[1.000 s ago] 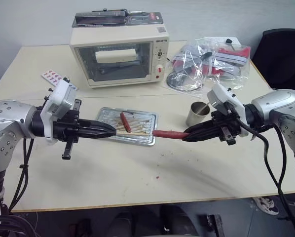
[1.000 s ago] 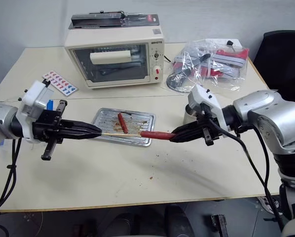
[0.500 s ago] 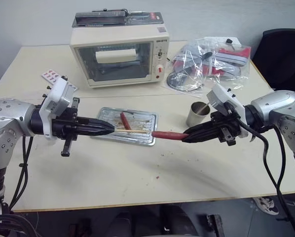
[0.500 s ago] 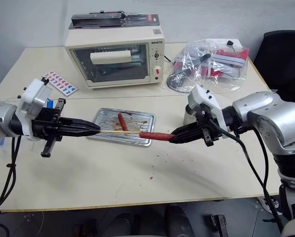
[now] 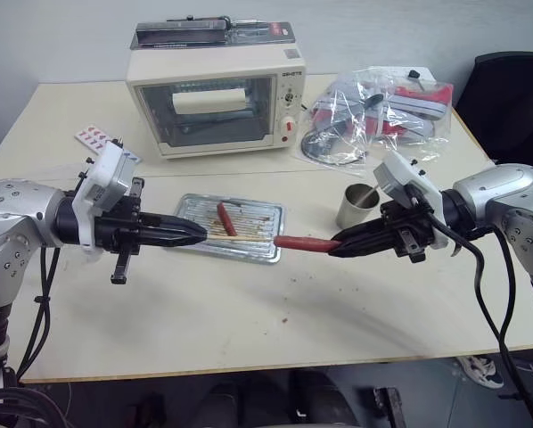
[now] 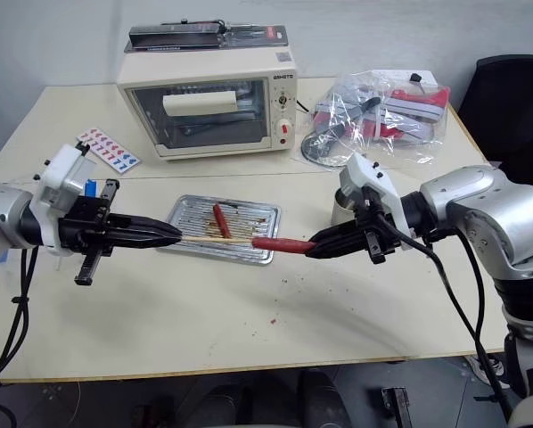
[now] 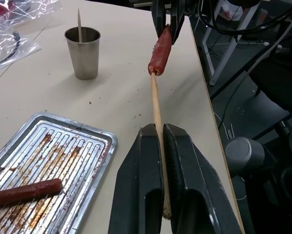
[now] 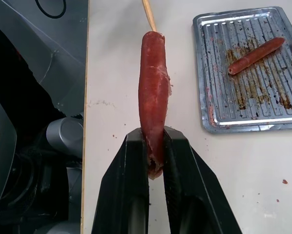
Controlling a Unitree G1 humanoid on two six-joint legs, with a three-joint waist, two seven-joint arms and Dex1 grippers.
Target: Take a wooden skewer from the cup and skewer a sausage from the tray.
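Above the pale desk, the left hand and the right hand point at each other. The left hand is clamped on the butt end of the wooden skewer, which runs straight out from its fingertips toward the right hand. The right hand is pinched on one end of the sausage, whose free end meets the skewer's tip; how deep the point has gone in cannot be told.

Below and just beyond the left hand's fingertips lies the tray, with a second sausage lying on its ribbed, grease-stained bottom. The skewer crosses over the tray's near edge, and the held sausage hangs just past the tray's corner, on the right hand's side.

Behind the right hand stands the cup; in the left wrist view it looks like shiny metal and holds one more stick upright.

Further back from both hands sits a cream toaster oven. A short line of dark lettering sits above its knobs, too small to read. A crumpled clear plastic bag with red and dark contents lies beside the oven; what is inside it cannot be made out. Behind the left hand lies a card printed with small red and blue shapes, partly covered in the left eye view by the left wrist.
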